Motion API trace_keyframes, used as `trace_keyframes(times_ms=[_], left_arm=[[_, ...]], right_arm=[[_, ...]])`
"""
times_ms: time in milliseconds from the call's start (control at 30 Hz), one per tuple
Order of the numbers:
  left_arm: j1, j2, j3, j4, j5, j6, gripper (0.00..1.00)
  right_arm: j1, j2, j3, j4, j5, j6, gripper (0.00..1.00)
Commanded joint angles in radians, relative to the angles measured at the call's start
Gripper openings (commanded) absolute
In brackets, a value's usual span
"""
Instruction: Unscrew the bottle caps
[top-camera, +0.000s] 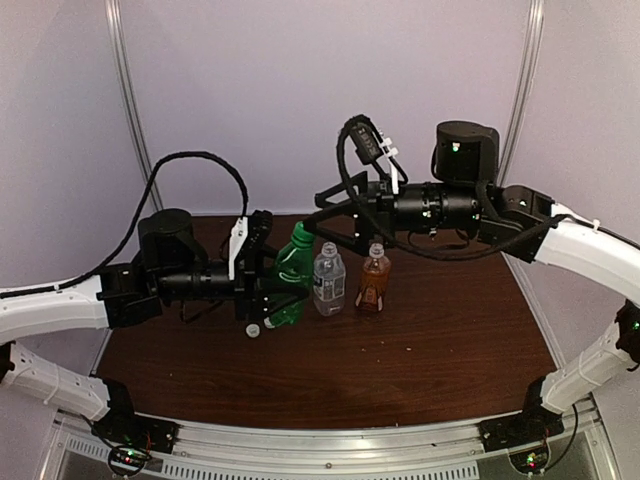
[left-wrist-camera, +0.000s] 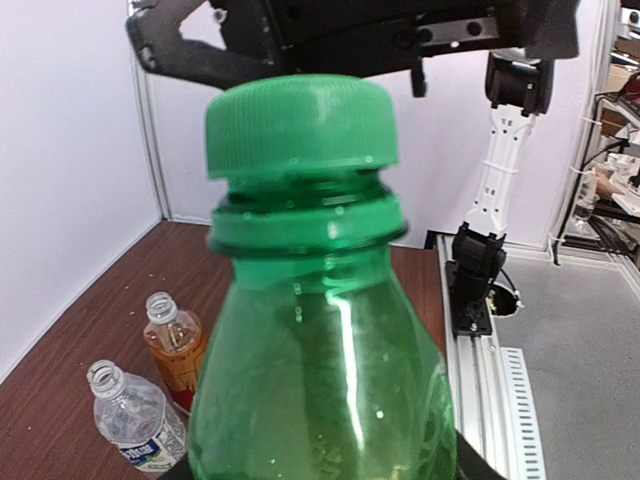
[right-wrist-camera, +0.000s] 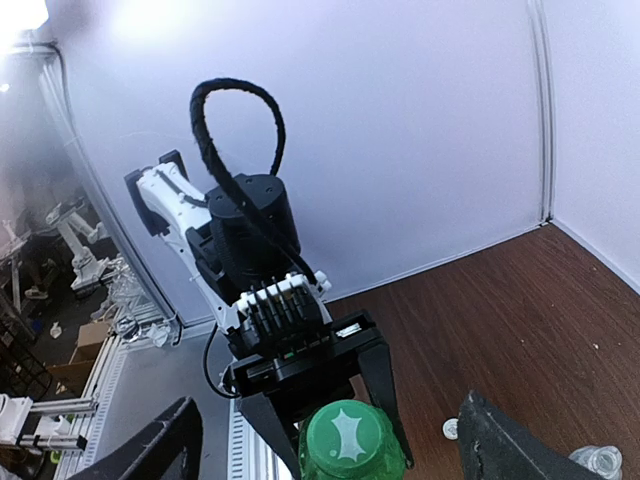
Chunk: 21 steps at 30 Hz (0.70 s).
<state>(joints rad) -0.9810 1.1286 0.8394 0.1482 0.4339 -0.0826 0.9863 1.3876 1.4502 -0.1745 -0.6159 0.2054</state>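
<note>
My left gripper (top-camera: 281, 284) is shut on the body of the translucent green bottle (top-camera: 292, 272) and holds it upright at table middle. Its green cap (top-camera: 303, 232) sits on the neck, large in the left wrist view (left-wrist-camera: 300, 125). My right gripper (top-camera: 320, 212) is open, its fingers spread wide to either side of and above the green cap (right-wrist-camera: 351, 445). The clear water bottle (top-camera: 329, 280) and the amber bottle (top-camera: 373, 281) stand to the right with open necks. One white cap (top-camera: 254, 330) lies on the table; the other white cap is partly hidden.
The brown table (top-camera: 440, 350) is walled by white panels at the back and sides. A metal rail (top-camera: 330, 450) with the arm bases runs along the near edge. Black cables loop above both wrists.
</note>
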Motion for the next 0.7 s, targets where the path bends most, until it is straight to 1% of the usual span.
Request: trace_keyframes(times_ms=[0,100,167,567,667], left_arm=[[-0.004,0.019,0.038,0.038,-0.134,-0.017,0.08],[-0.003,0.028,0.04,0.05,-0.153,-0.033,0.08],[-0.003,0.034,0.042,0.058,-0.164,-0.036,0.08],[-0.004,0.053,0.052,0.063,-0.2,-0.054,0.08],[-0.004,0.053,0.05,0.063,-0.205,-0.055,0.08]], right_arm=[[0.012,-0.027,-0.011,0.014,0.256,0.118,0.87],[0.028,-0.018,-0.008,0.001,0.367,0.141,0.85],[0.036,-0.009,-0.009,-0.002,0.402,0.15,0.83],[0.057,0.06,0.022,-0.015,0.405,0.181,0.78],[0.059,0.068,0.021,-0.012,0.397,0.182,0.72]])
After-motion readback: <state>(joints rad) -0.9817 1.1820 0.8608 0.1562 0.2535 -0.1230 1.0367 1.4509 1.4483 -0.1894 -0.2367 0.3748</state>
